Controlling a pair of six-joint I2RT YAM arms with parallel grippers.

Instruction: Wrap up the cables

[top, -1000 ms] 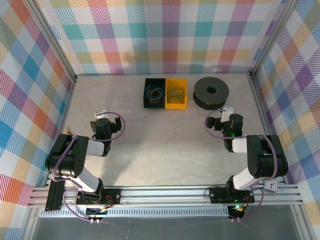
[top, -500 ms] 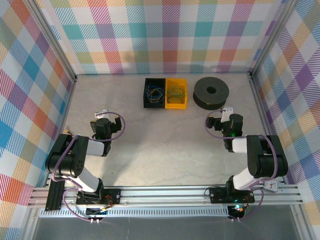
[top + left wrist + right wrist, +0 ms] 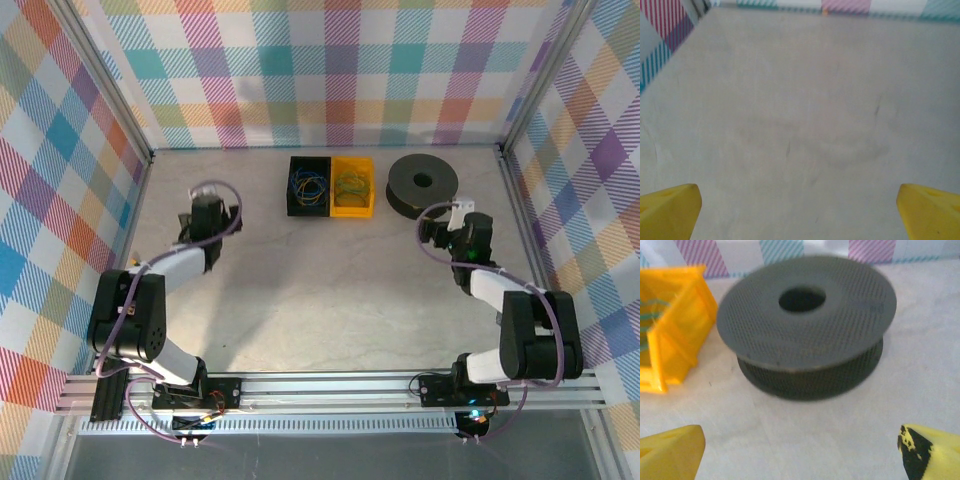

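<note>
Cables (image 3: 308,185) sit coiled in two bins at the back of the bench (image 3: 330,290): blue and yellow loops in the black bin (image 3: 310,212), greenish loops in the yellow bin (image 3: 352,212). Spool (image 3: 423,183) lies flat just right of the yellow bin, hole up, bare. Right pincer (image 3: 800,450) is released, fingers wide, aimed at the spool from the near side, not touching it; probably lining up to take or steady it. Left pincer (image 3: 800,210) is also released and empty, over bare bench, well left of the bins. Nothing wrapped yet; looks like the very start.
</note>
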